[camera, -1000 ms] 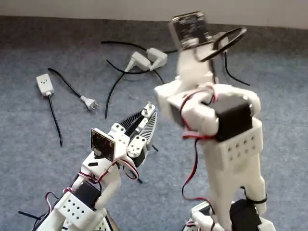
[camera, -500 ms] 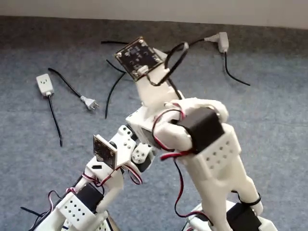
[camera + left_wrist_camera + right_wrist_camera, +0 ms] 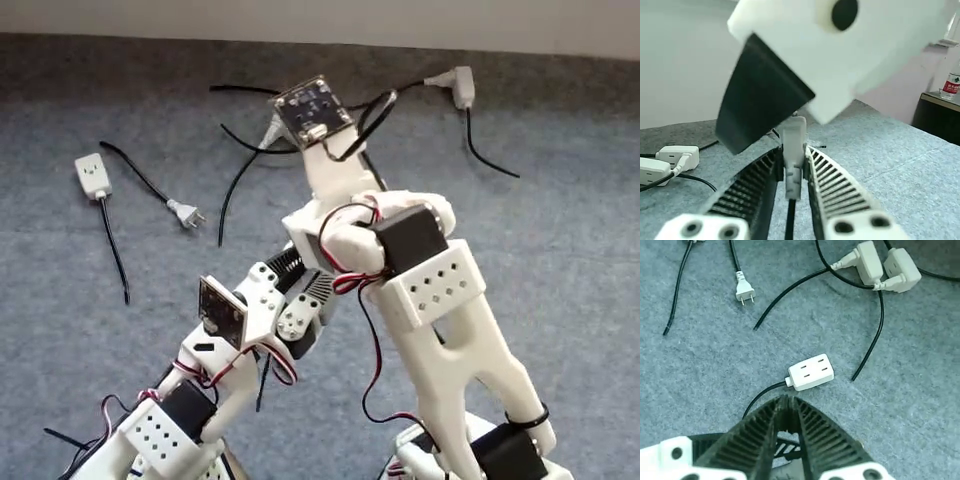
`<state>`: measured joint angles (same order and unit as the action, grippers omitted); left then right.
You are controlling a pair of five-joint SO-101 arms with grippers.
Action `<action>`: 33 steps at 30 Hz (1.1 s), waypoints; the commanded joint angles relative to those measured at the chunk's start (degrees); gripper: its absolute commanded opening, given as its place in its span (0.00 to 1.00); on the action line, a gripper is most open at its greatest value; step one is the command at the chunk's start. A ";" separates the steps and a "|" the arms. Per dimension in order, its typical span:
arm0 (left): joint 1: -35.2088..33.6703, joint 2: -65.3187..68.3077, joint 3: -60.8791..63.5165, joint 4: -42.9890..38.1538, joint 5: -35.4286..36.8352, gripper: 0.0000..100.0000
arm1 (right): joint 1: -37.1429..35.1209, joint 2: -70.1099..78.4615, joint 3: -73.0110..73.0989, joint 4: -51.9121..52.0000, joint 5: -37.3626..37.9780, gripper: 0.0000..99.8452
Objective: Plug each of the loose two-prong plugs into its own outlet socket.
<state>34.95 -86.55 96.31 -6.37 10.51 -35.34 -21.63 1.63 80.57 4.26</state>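
Note:
My left gripper (image 3: 793, 150) is shut on a small white two-prong plug (image 3: 794, 136), whose black cord runs down between the ribbed fingers. In the high view this gripper (image 3: 303, 284) sits low at the centre, tucked under the right arm's wrist. My right gripper (image 3: 786, 401) is shut with nothing between its fingers. It hovers above a white double outlet socket (image 3: 811, 372) lying on the carpet. A loose plug (image 3: 745, 292) (image 3: 186, 212) lies to the left. A white single outlet (image 3: 92, 174) lies farther left.
Two white joined plug-and-socket pairs (image 3: 885, 266) (image 3: 669, 159) lie among looping black cords at the back. Another white connector (image 3: 459, 84) lies at the far right back. The right arm's camera board (image 3: 315, 108) stands high over the table's middle. Grey carpet (image 3: 560, 250) covers the table.
The right arm has swung from the back right to the left and now leans over the left gripper. The left gripper, still holding the plug, has drawn back slightly.

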 commanded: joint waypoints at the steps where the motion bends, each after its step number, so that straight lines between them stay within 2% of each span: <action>1: -2.77 -1.01 -0.48 -4.13 0.44 0.01 | 3.47 -0.75 0.22 -0.57 0.62 0.01; 7: -3.30 -1.01 -0.57 -7.47 0.53 0.01 | 3.65 -0.75 2.51 -1.10 0.26 0.01; 12: -2.77 -1.01 -0.57 -10.90 0.53 0.01 | 4.53 -0.75 8.31 -7.08 0.26 0.01; 25: -2.77 -1.01 -0.40 -10.46 0.53 0.01 | 6.90 -0.75 8.66 -9.54 0.44 0.01; 33: -1.71 -0.48 0.13 -10.29 0.44 0.01 | 6.99 -0.57 -11.65 -3.91 0.53 0.01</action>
<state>33.19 -86.73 96.31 -14.99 10.51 -29.36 -21.27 2.42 73.45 4.26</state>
